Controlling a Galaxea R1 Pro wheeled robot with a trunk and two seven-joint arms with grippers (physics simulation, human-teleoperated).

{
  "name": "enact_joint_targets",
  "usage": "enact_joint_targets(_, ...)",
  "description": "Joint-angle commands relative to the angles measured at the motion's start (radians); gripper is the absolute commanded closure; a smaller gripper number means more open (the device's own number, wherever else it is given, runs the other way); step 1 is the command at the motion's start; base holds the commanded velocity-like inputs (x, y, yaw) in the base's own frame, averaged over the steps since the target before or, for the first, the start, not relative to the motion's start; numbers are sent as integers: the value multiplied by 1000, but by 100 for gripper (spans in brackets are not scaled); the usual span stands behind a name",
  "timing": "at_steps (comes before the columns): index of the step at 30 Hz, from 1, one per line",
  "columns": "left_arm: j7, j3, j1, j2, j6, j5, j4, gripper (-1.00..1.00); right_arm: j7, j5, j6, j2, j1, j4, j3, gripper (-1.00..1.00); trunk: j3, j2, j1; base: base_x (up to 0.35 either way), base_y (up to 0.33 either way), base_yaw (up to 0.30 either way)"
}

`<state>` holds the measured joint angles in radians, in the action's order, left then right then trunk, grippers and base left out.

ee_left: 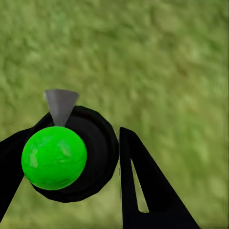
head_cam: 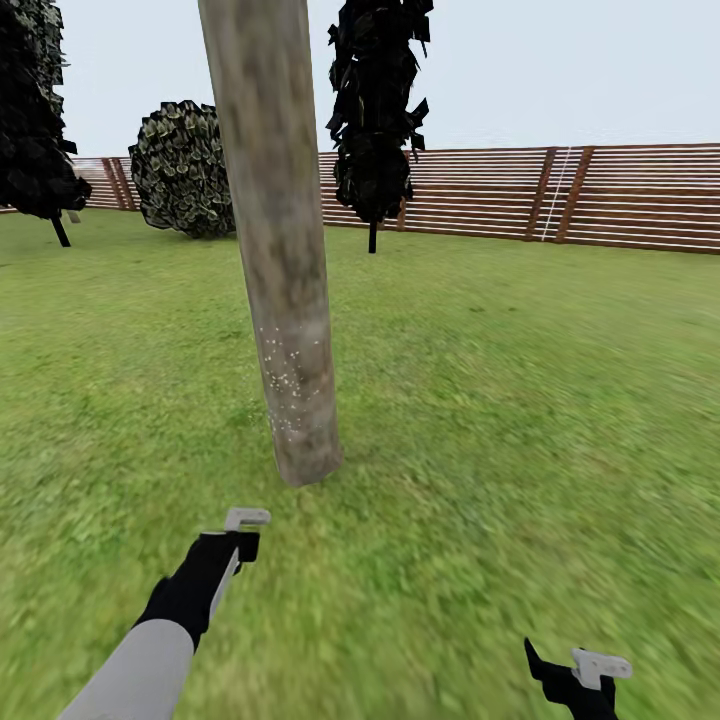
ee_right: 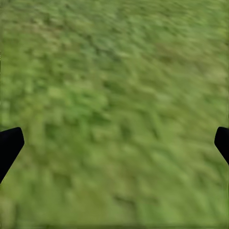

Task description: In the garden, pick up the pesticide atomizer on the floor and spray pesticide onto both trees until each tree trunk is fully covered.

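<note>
Down at the near edge of the head view, the right gripper [head_cam: 585, 672] hangs low over the grass [head_cam: 500, 450], black body with a pale grey finger pad showing. Right wrist view: black fingertips [ee_right: 8, 145] sit far apart at the two sides with only grass [ee_right: 114, 114] between them, so it is spread wide and carries nothing.

Left arm reaches forward on the other side, grey forearm into black wrist, ending at the left gripper [head_cam: 240, 540]. Left wrist view: the left gripper [ee_left: 95, 157] is clamped around the spray bottle [ee_left: 71, 152], seen end-on as a round black body with a bright green disc facing the camera and a grey wedge-shaped nozzle poking out past it. One black finger [ee_left: 143, 186] presses against the bottle's side; the other wraps the opposite edge. Lawn [ee_left: 157, 62] lies behind. From the head view the left gripper's pale grey finger pad [head_cam: 246, 518] sticks out just past the wrist, aimed toward the trunk.

Just beyond it, the thick grey-beige tree trunk [head_cam: 280, 240] rises out of the grass, leaning slightly. Small white specks dot its lower part; upper part looks bare.

Farther back: a round speckled bush [head_cam: 180, 170], a thin black tree [head_cam: 375, 110], another dark tree [head_cam: 35, 110] at the left edge. Brown slat fence [head_cam: 560, 195] closes the lawn, pale sky above.
</note>
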<state>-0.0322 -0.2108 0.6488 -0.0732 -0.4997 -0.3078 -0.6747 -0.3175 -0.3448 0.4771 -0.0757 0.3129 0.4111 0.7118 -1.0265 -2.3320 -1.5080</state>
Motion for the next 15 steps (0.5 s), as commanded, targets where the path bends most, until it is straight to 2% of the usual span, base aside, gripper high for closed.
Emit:
enact_joint_targets(1, 0, 0, 0, 0, 0, 6, 0, 100, 0, 0, 0, 0, 0, 0, 0, -100, 0, 0, 0, 0, -7, 0)
enact_joint_targets(5, -1, 3, 0, 1, 5, 88, -4, 100, 0, 0, 0, 0, 0, 0, 0, -100, 0, 0, 0, 0, -180, 48)
enact_joint_targets(6, -1, 5, 0, 0, 6, 97, -2, 100, 0, 0, 0, 1, 0, 0, 0, -100, 0, 0, 0, 29, -256, 182)
enact_joint_targets(11, -3, 11, 0, -2, 23, 108, -3, 100, 0, 1, 0, 1, 0, 0, 0, -100, 0, 0, 0, 109, -263, 250)
enact_joint_targets(15, -10, 10, 0, -15, 34, 107, -7, 100, 0, 1, 1, 1, 0, 0, 0, -100, 0, 0, 0, 189, -234, 276)
